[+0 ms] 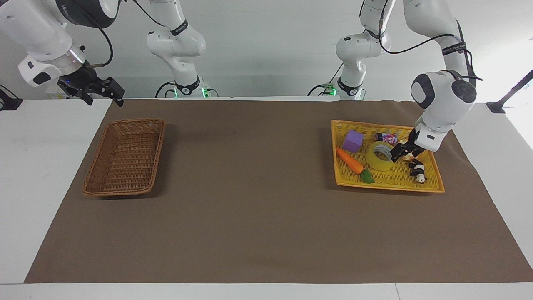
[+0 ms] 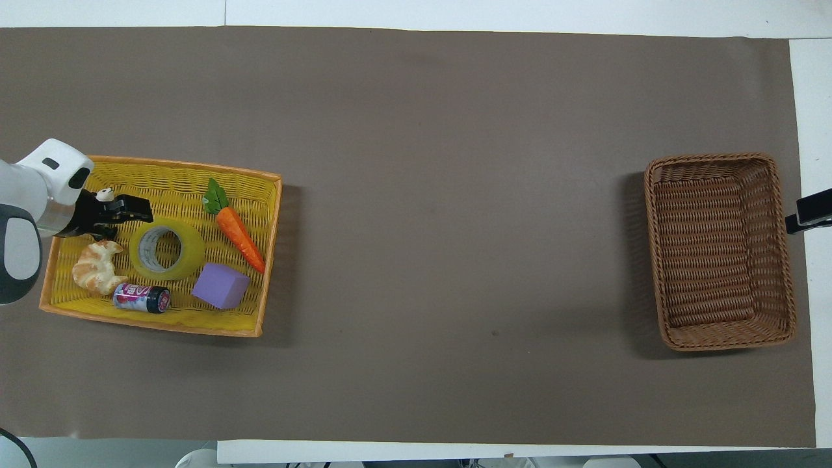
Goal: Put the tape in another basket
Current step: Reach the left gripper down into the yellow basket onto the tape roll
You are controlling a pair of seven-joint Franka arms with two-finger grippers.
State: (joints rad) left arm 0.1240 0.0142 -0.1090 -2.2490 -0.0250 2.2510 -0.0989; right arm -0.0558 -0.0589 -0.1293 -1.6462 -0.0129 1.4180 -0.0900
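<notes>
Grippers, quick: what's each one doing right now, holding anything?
Left gripper: open, empty, above the flat yellow woven tray beside the translucent yellow tape roll.
Right gripper: open, empty, waiting near the brown wicker basket.

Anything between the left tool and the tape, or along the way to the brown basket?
Nothing visible. The left tool is over the tape's rim, open. Bare brown mat lies between the yellow tray and the brown basket.
</notes>
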